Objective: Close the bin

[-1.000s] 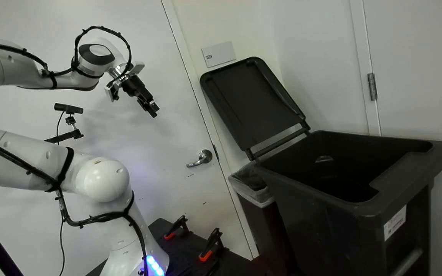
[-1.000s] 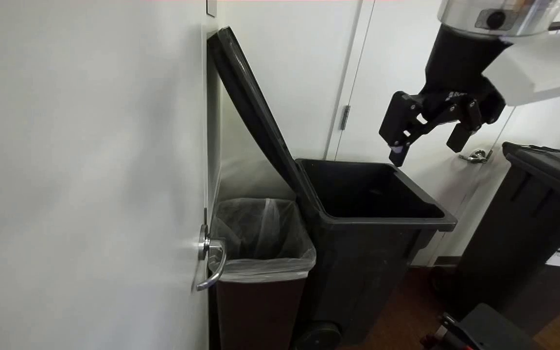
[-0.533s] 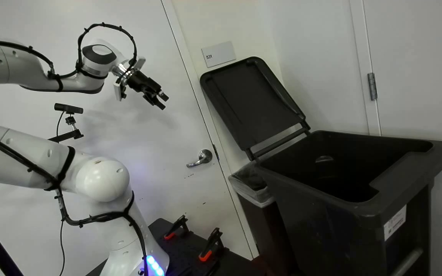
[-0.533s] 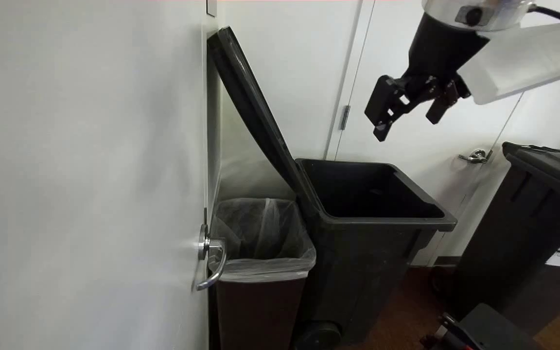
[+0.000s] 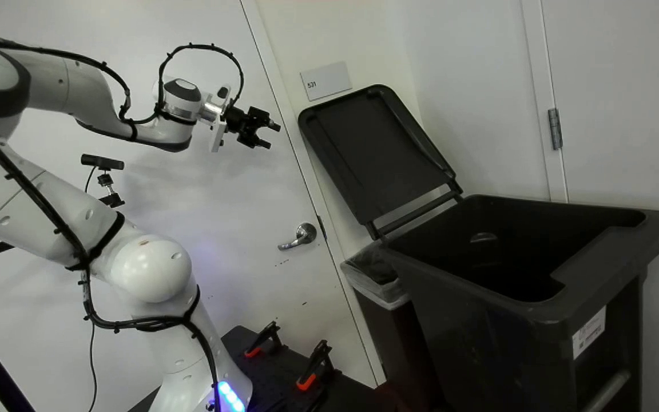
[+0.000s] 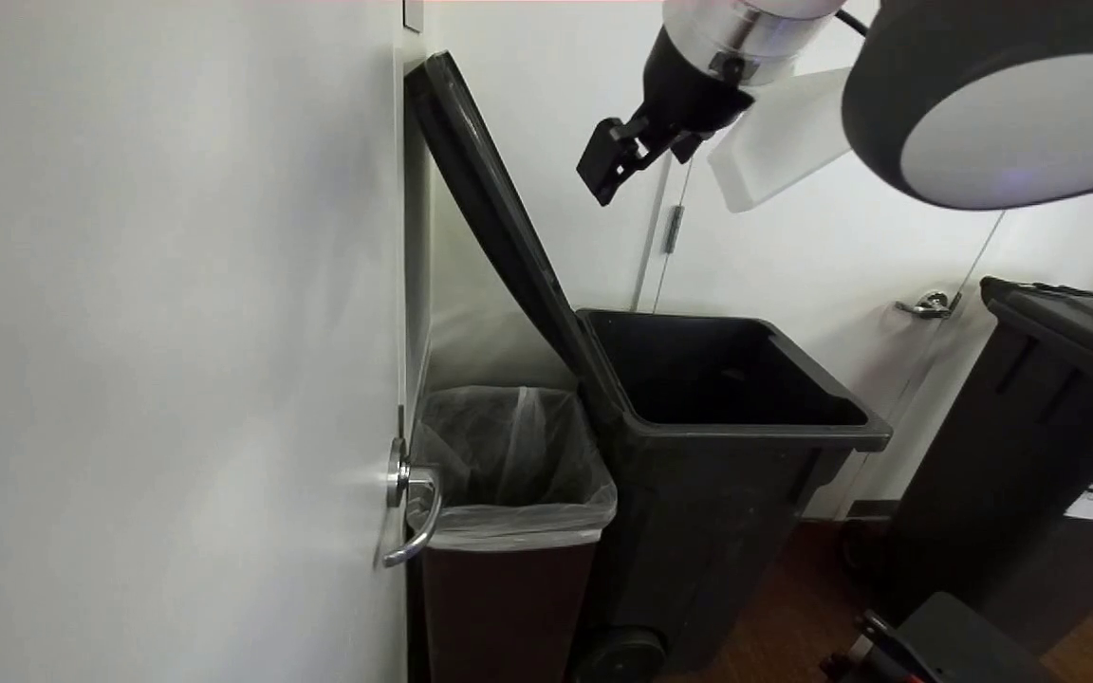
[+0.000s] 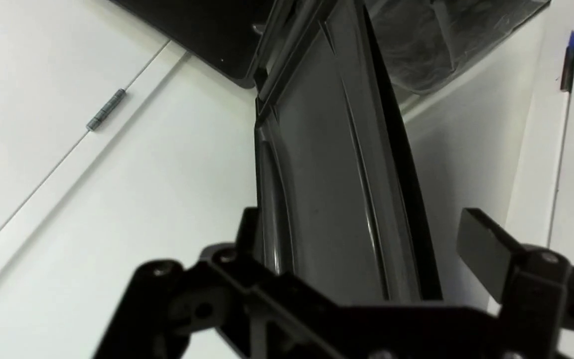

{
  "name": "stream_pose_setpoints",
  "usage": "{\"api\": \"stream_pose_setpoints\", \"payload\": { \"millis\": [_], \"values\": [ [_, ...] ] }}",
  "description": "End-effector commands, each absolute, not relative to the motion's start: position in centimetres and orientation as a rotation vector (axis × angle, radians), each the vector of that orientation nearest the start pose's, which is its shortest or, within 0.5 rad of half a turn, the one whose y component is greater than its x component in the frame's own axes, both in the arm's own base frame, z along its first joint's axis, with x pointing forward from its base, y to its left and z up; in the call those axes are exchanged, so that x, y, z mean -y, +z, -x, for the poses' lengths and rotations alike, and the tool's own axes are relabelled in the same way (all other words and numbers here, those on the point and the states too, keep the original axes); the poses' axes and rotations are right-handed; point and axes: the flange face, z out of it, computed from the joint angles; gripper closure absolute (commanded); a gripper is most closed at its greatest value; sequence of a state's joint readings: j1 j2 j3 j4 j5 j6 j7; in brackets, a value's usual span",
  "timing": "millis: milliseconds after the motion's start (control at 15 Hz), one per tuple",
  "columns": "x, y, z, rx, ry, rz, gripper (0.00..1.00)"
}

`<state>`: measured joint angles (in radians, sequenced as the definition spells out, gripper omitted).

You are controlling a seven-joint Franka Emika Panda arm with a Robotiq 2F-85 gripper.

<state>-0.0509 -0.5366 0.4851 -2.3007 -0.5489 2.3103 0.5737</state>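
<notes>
The bin is large and dark grey, with its wall in plain view in both exterior views [image 5: 478, 337] [image 6: 698, 512]. Its lid [image 5: 375, 154] is swung up and leans back against the wall; it also shows in an exterior view [image 6: 499, 209]. A white sticker [image 5: 588, 333] is on the front. The green label strip is out of view. My gripper [image 5: 270, 135] is open and empty, in the air at about the height of the lid's upper part, apart from it. In the wrist view, the lid's underside [image 7: 322, 164] shows between and beyond the open fingers [image 7: 361, 224].
A slim brown bin with a clear liner [image 6: 509, 588] stands against the bin's hinge side. Another dark bin with a shut lid [image 6: 1011, 446] stands at the right. A door with a lever handle [image 5: 301, 236] is behind the arm. Clamps [image 5: 318, 366] sit by the robot base.
The arm has extended and my gripper has moved closer to the raised lid, tilting from pointing down to more level. It stays open. The bin and lid have not moved.
</notes>
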Motion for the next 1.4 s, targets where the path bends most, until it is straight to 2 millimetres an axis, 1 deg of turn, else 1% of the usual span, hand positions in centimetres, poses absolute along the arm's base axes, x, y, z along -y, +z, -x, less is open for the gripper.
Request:
{"api": "stream_pose_setpoints", "payload": {
  "millis": [0,133,267,333,533,667,933,1133,1333],
  "values": [
    [-21.3,58.2,-40.5,0.246,-1.29,3.324,0.0],
    [-21.6,58.2,-41.2,0.255,-1.285,3.322,0.0],
    [-21.7,58.4,-41.3,0.256,-1.291,3.319,0.0],
    [-21.9,58.3,-41.8,0.272,-1.31,3.313,0.0],
    [-22.0,57.8,-44.2,0.297,-1.399,3.343,0.0],
    [-22.0,57.3,-46.3,0.358,-1.425,3.351,0.0],
    [-22.6,56.2,-50.4,0.475,-1.498,3.335,0.0],
    [-23.5,55.2,-53.1,0.579,-1.525,3.298,0.0],
    [-25.0,54.4,-54.9,0.668,-1.532,3.225,0.0]
  ]
}}
